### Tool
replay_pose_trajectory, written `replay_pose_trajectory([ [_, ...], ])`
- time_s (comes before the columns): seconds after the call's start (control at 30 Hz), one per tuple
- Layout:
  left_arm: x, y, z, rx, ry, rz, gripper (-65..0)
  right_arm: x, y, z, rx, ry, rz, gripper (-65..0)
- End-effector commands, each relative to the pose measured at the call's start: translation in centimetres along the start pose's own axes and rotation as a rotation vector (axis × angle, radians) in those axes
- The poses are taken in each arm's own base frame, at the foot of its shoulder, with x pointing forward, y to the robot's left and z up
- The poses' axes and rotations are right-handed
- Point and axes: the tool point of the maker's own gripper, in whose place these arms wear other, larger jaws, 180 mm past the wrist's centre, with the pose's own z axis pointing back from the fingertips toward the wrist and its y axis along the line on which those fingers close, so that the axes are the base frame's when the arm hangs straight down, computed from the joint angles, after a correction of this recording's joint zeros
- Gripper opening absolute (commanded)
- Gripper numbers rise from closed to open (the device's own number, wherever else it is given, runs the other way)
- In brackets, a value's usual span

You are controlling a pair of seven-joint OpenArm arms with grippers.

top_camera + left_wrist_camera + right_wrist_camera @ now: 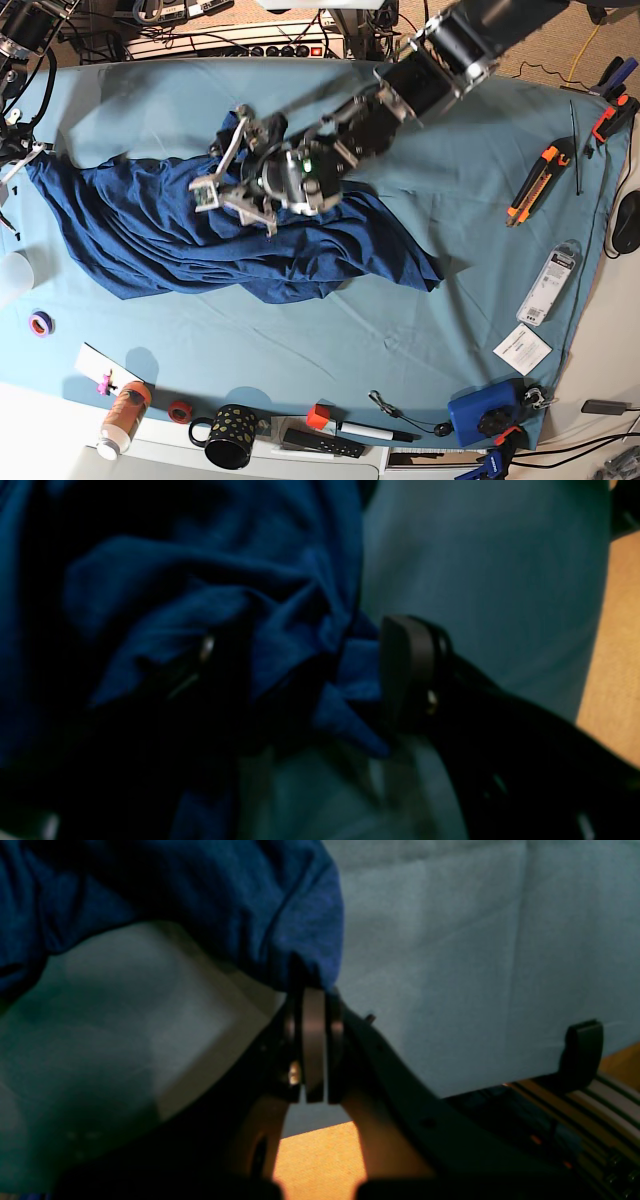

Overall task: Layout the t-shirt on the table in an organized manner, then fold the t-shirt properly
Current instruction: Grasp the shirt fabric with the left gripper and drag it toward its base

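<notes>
The dark navy t-shirt (200, 240) lies crumpled across the left and middle of the teal table (480, 130). My left gripper (222, 160) reaches in from the upper right and stands open over a bunched fold near the shirt's top edge. In the left wrist view one pad (405, 670) sits at the fabric's right edge, and the other finger (200, 650) is sunk in the t-shirt (280, 610). My right gripper (315, 1000) is shut on an edge of the t-shirt (225, 900), lifted off the table. In the base view this gripper (25, 160) holds the shirt's far-left corner.
An orange box cutter (530, 185), a paper card and a clear plastic package lie at the right. Along the front edge are a bottle (122, 415), a dark mug (228, 437), a red tape roll (180, 410) and a blue box (485, 415). A purple tape roll (40, 322) lies front left.
</notes>
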Motion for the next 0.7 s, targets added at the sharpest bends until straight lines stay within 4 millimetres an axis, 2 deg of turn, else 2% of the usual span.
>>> replay_pose_trajectory([
  [0.0,2.3,0.4,0.4,0.009,-0.063,-0.019,-25.5,1.4,-1.3,1.1,-0.038,-0.039,0.014,-65.0],
  [0.07,2.3,0.5,0.4,0.010,-0.063,-0.019,-29.9,1.4,-1.3,1.1,-0.037,-0.039,0.013,-65.0],
  [0.1,2.4,0.5,0.5,0.011,-0.063,-0.020,-36.1,1.4,-1.3,1.1,-0.038,-0.039,0.014,-65.0],
  [0.2,2.2,0.6,0.5,0.013,-0.055,-0.021,-65.0,1.4,-1.3,1.1,-0.037,-0.039,0.013,-65.0],
  [0.3,0.8,1.2,0.6,0.037,0.007,-0.032,-65.0,1.4,-1.3,1.1,-0.037,-0.039,0.013,-65.0],
  [0.43,-2.3,3.7,1.8,0.097,0.127,-0.060,-65.0,1.4,-1.3,1.1,-0.038,-0.039,0.014,-65.0],
  [0.53,-3.5,7.3,4.1,0.185,0.144,-0.036,-65.0,1.4,-1.3,1.1,-0.038,-0.039,0.014,-65.0],
  [0.67,-4.0,11.8,8.5,0.277,0.099,0.033,-65.0,1.4,-1.3,1.1,-0.038,-0.039,0.014,-65.0],
])
